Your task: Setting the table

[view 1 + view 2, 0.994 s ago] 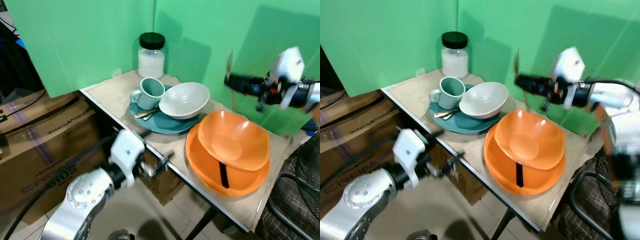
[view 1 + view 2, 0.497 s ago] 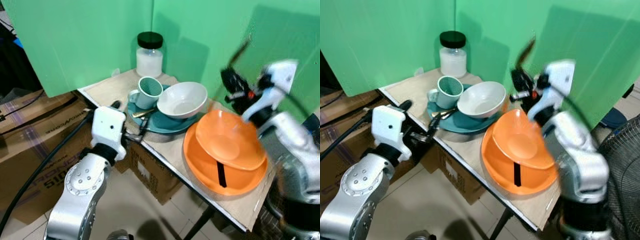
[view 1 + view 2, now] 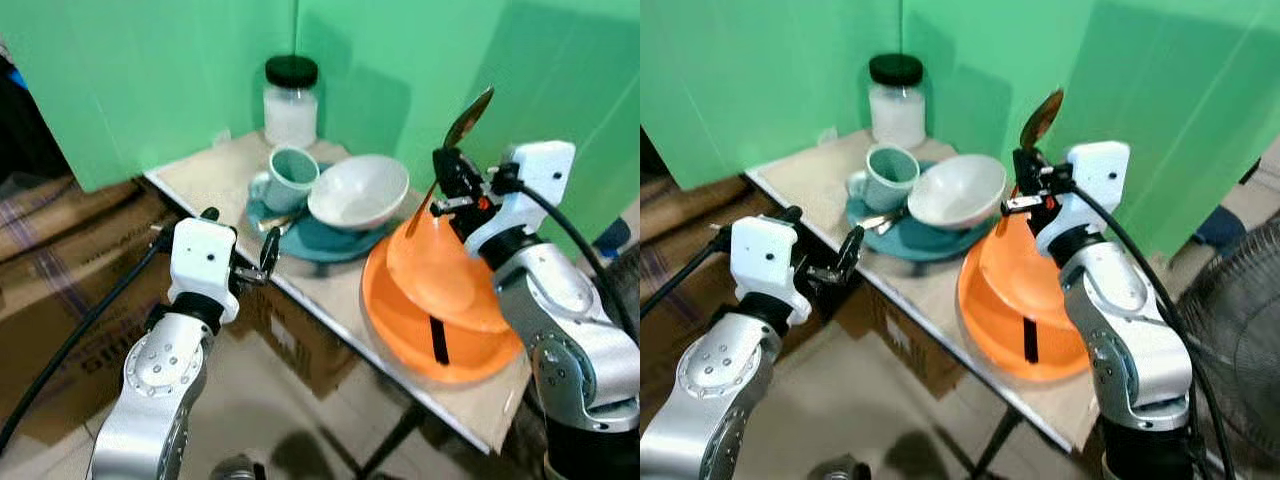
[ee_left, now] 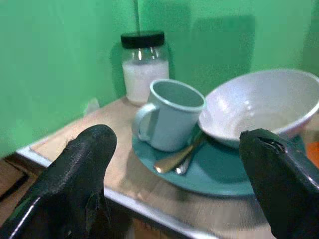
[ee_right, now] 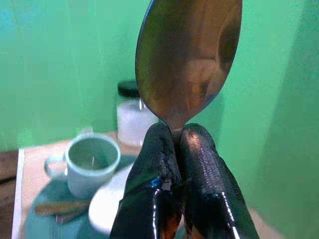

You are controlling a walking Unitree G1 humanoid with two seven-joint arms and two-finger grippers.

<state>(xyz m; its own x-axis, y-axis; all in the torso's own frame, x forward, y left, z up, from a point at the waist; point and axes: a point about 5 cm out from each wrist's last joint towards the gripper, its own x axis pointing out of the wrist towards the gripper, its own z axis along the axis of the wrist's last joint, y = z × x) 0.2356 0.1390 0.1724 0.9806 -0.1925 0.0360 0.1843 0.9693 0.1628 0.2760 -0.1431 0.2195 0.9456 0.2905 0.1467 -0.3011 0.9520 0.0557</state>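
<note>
My right gripper [image 3: 447, 172] is shut on a metal spoon [image 3: 468, 118], held upright with its bowl up, above the far edge of the orange bowl [image 3: 440, 272]. That bowl rests on an orange plate [image 3: 420, 335]. In the right wrist view the spoon [image 5: 187, 55] rises from the closed fingertips [image 5: 159, 144]. My left gripper [image 3: 240, 240] is open at the table's front edge, facing a teal plate [image 4: 219, 172] that carries a teal mug [image 4: 172, 114], a white bowl [image 4: 259, 104] and some cutlery [image 4: 177, 159].
A jar [image 3: 290, 90] with white contents and a black lid stands in the back corner by the green wall. A black strip [image 3: 438, 340] lies on the orange plate. Cardboard boxes [image 3: 60, 270] sit on the floor to the left, a fan [image 3: 1240, 300] to the right.
My right gripper has pivoted almost in place by the orange bowl, turning the spoon upright. My left gripper has moved sideways at the table's front edge.
</note>
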